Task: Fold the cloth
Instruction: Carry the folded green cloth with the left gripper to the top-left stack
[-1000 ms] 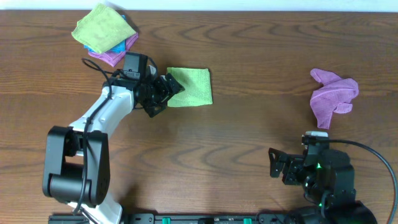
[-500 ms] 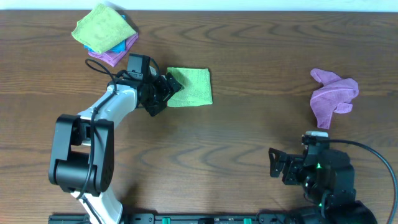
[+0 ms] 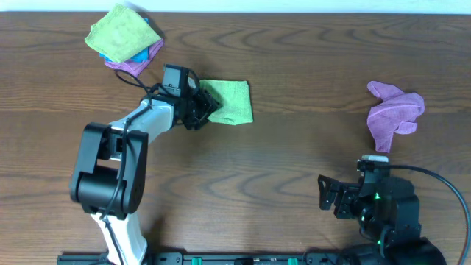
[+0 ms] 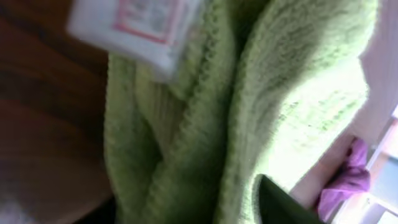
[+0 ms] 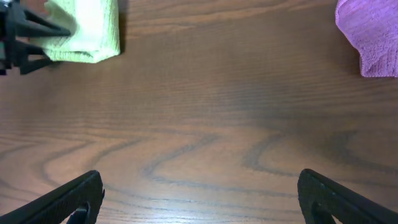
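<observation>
The green cloth [image 3: 232, 101] lies folded into a small square on the wooden table, left of centre. My left gripper [image 3: 204, 110] is at its left edge, jaws closing on the bunched edge. In the left wrist view the green cloth [image 4: 280, 93] fills the frame in thick ridges, with a white label [image 4: 134, 25] at the top and one dark finger [image 4: 280, 202] against it. My right gripper [image 3: 325, 193] is raised at the front right, open over bare wood [image 5: 199, 177]. From there the green cloth [image 5: 87, 31] shows at the far left.
A crumpled purple cloth [image 3: 396, 114] lies at the right, also seen as the purple cloth [image 5: 370, 37] in the right wrist view. A stack of folded cloths [image 3: 125, 40], green on top, sits at the back left corner.
My left gripper has slid right onto the green cloth's left edge and its jaws have half closed from wide open. The cloth's left edge has bunched slightly. The right arm has not moved.
</observation>
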`<state>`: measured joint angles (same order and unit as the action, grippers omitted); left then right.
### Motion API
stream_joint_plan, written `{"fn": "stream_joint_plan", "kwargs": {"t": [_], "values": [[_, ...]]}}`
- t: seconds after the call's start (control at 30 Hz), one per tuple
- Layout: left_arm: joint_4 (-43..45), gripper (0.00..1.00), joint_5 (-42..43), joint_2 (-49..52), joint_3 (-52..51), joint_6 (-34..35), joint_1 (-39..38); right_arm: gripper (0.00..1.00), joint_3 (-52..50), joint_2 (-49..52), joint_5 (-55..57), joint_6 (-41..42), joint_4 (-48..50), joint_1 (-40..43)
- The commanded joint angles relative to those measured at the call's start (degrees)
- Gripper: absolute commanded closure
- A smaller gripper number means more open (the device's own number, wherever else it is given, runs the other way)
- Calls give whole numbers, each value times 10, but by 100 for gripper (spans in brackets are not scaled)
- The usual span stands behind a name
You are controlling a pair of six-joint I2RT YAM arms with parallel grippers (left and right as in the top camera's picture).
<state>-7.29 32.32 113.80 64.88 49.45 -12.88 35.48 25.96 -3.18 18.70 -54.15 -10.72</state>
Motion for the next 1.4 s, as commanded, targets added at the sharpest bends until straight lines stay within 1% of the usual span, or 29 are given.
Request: {"fn": "stream_joint_plan", "kwargs": {"t": [0.0,0.1,0.23,0.4,0.5,0.7,0.87,1.0,1.17,1.3,1.37], "values": [[17,94,-8,15,0,-1,-2,1,-3,-3,-1,6,1,3],[38,94,-6,14,4,-1,-2,1,-3,-3,-1,6,1,3],[44,94,2,6,33,-3,-2,1,-3,-3,0,6,1,3],[35,94,-2,-1,136,-8,9,1,-3,-3,0,6,1,3],[1,94,-34,-1,211,-8,22,1,-3,-3,-1,6,1,3],[0,94,-79,-1,286,-8,56,1,-3,-3,-1,6,1,3],[12,94,-108,0,309,-8,86,1,-3,-3,-1,6,1,3],[54,94,-125,0,313,-7,104,1,-3,-3,-1,6,1,3],[93,94,-169,2,318,-13,123,1,-3,-3,-1,6,1,3],[110,94,-213,6,318,-20,137,1,-3,-3,-1,6,1,3],[124,94,-219,15,318,-28,147,1,-3,-3,0,6,1,3]]}}
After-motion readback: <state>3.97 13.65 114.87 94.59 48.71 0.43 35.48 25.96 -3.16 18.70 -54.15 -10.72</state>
